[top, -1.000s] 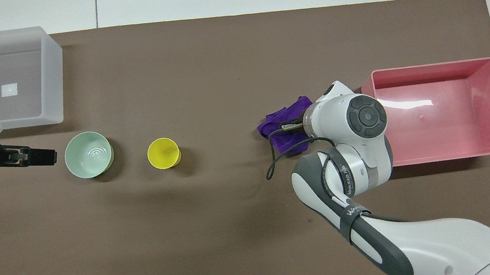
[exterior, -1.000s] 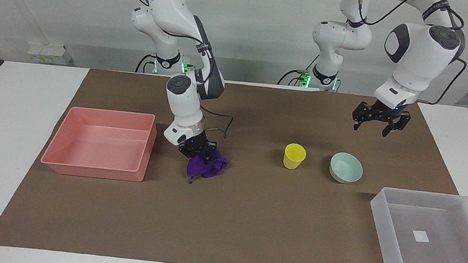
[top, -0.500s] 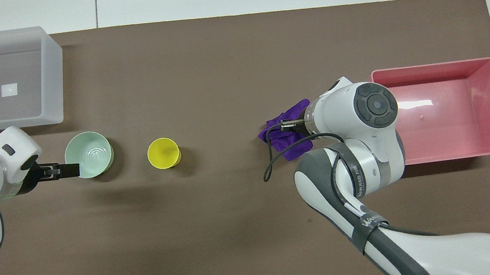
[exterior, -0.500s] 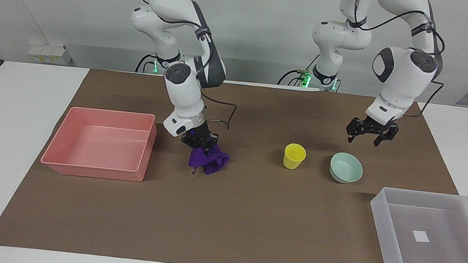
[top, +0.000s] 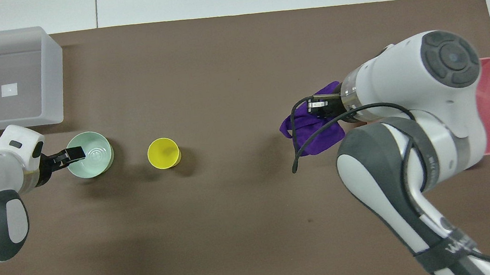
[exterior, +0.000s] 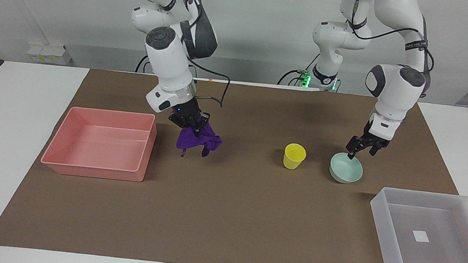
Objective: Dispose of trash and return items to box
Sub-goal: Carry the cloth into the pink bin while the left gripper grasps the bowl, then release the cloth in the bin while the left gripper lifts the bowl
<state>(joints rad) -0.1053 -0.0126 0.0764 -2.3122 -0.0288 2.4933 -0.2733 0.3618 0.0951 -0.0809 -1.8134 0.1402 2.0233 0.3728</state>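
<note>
I see even, bright light from overhead; soft shadows lie on the brown mat (exterior: 235,216) under both arms. No white glare streak crosses the pink tray (exterior: 87,165) floor. Both views look sharp throughout.

The white table (exterior: 14,129) carries a brown mat (exterior: 226,224) that covers most of its top. 4 things rest on the mat: a pink tray (exterior: 99,173) toward the right arm's end, a frosted translucent tray (exterior: 383,221) toward the left arm's end, and between them a yellow cup (exterior: 294,156) beside a mint-green bowl (exterior: 346,169).
</note>
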